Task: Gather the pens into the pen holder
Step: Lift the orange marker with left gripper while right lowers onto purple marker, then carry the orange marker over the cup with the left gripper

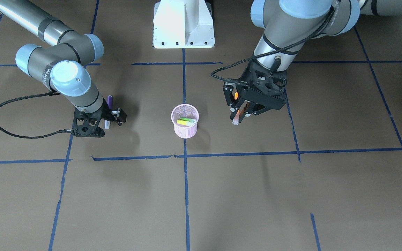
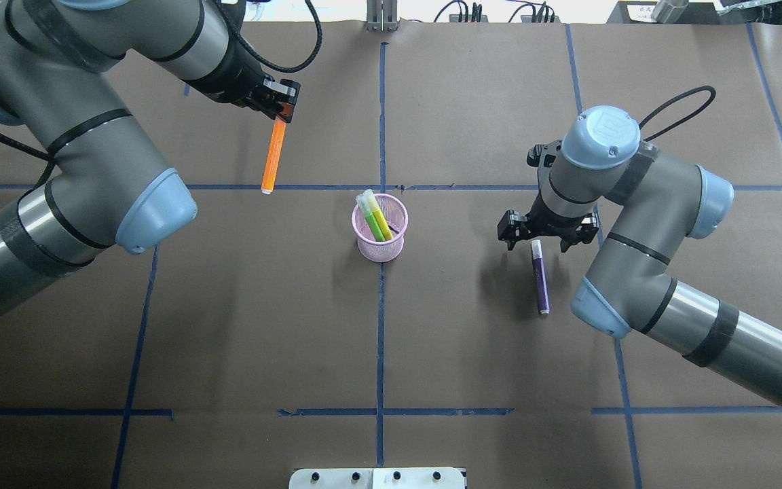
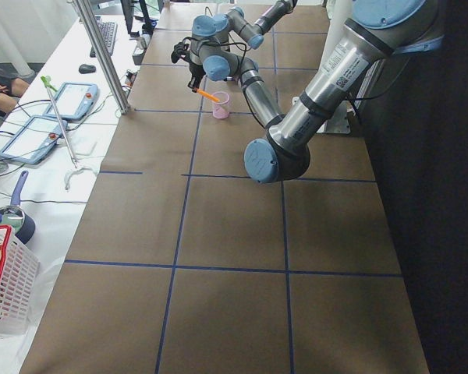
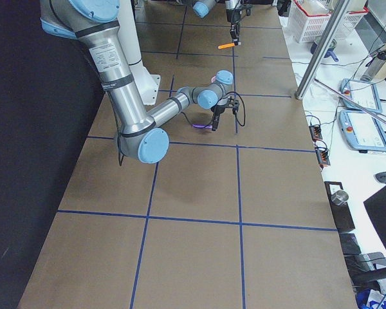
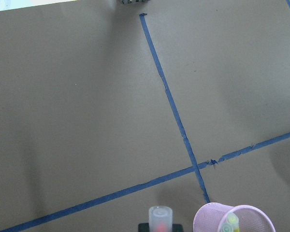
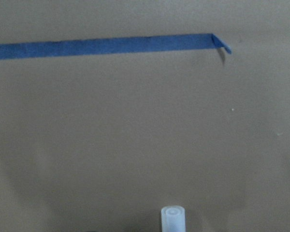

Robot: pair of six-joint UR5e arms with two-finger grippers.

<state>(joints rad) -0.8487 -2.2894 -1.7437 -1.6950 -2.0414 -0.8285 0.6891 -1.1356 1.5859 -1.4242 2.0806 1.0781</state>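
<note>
The pink mesh pen holder (image 2: 379, 246) stands at the table's middle with a green pen (image 2: 379, 221) and a yellow-green one leaning in it. My left gripper (image 2: 282, 112) is shut on the orange pen (image 2: 273, 153) and holds it in the air, to the left of and beyond the holder. The pale cap of the orange pen (image 5: 160, 216) points down, beside the holder (image 5: 217, 220). The purple pen (image 2: 541, 282) lies flat on the table at the right. My right gripper (image 2: 546, 234) is open and low, with its jaws on either side of the purple pen's cap end (image 6: 172, 217).
Blue tape lines (image 2: 381, 339) cross the brown table. The robot's white base (image 1: 183, 26) stands behind the holder. Black cables (image 1: 9, 104) trail from both wrists. Off the table's far side are tablets and a red-rimmed basket (image 3: 8, 273).
</note>
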